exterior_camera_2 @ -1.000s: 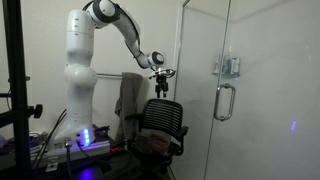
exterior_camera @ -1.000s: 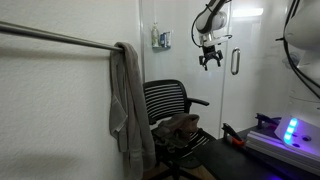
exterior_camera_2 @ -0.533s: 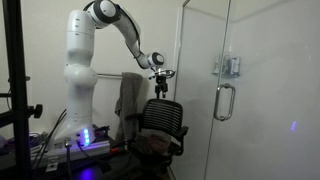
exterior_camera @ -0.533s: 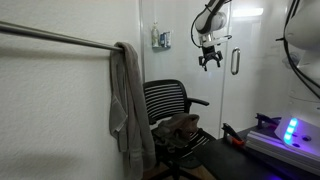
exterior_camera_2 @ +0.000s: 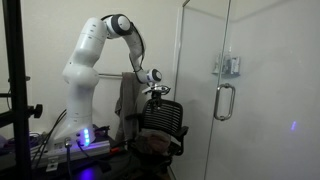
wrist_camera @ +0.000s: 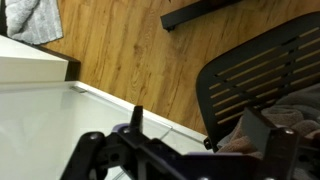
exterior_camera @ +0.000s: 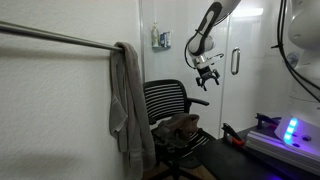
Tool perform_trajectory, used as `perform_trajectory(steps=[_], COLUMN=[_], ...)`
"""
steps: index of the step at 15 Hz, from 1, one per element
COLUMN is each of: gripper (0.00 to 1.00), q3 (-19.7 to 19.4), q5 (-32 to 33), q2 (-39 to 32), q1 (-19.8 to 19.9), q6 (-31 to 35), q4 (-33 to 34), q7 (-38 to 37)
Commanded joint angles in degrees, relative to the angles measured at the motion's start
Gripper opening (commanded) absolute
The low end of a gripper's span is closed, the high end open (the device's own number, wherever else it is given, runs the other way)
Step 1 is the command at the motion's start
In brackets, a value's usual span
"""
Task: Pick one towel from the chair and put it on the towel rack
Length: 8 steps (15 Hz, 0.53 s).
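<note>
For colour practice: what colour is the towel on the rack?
Grey towel, best in an exterior view.

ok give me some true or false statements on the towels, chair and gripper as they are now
1. A grey towel hangs on the rack. True.
2. The gripper holds a towel. False: it is open and empty, in the air above the chair.
3. A brown towel lies on the chair. True.
4. The chair is tipped on its side. False: it stands upright.
5. The gripper touches the rack. False: it is well apart from it, on the far side of the chair in an exterior view.
</note>
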<state>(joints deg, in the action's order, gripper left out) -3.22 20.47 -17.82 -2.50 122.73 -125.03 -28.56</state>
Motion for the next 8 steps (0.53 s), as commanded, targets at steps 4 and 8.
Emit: perform_trajectory(steps=[4, 8], gripper=[1.0, 1.0], q3=[-0.4, -0.5], q5=[5.0, 1.5], q2=[-3.1, -7.2], q1=[-5.2, -3.6], q6=[-1.6, -0.3], q4=[1.9, 4.8], q7=[-5.6, -4.1])
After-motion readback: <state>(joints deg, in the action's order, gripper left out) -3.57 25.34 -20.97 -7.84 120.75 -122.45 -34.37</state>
